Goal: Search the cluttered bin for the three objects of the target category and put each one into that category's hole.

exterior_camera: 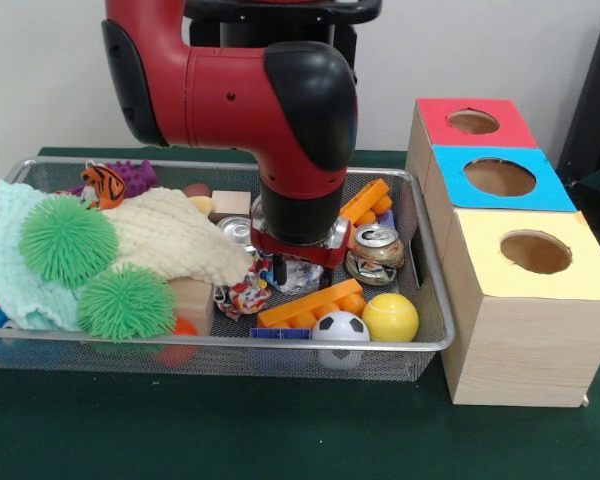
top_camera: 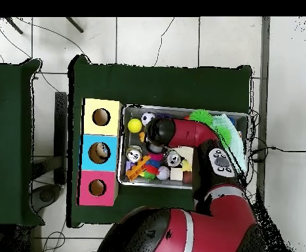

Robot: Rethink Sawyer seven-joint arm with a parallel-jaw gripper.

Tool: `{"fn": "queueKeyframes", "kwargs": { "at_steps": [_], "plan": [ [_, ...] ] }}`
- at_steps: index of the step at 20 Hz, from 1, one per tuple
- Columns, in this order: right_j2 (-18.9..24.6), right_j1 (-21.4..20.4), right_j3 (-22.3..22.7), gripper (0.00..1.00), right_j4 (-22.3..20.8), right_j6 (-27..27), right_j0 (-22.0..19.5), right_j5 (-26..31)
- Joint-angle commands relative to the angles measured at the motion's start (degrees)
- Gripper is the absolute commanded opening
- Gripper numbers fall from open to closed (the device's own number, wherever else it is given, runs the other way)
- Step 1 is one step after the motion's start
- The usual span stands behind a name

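Gripper (exterior_camera: pixel 280 272) is lowered into the crowded bin (exterior_camera: pixel 432 300) middle among cans (exterior_camera: pixel 373 252) and orange blocks (exterior_camera: pixel 311 305); its opening cannot be told.

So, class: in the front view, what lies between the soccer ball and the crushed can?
An orange block lies between the soccer ball and the crushed can, front view.

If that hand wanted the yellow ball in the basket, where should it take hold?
Probably from straight above, squeezing across the yellow ball at its widest part. It is round, so any pair of opposite sides works, but the soccer ball and basket wall crowd it sideways.
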Motion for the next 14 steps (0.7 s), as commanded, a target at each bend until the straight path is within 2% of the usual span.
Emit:
{"fn": "queueKeyframes", "kwargs": {
  "at_steps": [1,6,7,9,14],
  "plan": [
    [6.89,2.36,4.69,1.0,2.55,-3.33,-2.04,6.3],
    [6.89,2.29,4.7,1.0,2.5,-2.9,-1.96,7.14],
    [6.75,2.31,4.39,0.0,2.52,-2.78,-1.86,8.21],
    [7.07,2.63,4.15,0.0,3.2,-2.93,-1.99,10.16],
    [7.11,2.28,4.28,0.0,3.88,-2.02,-1.93,10.57]
  ]
}}
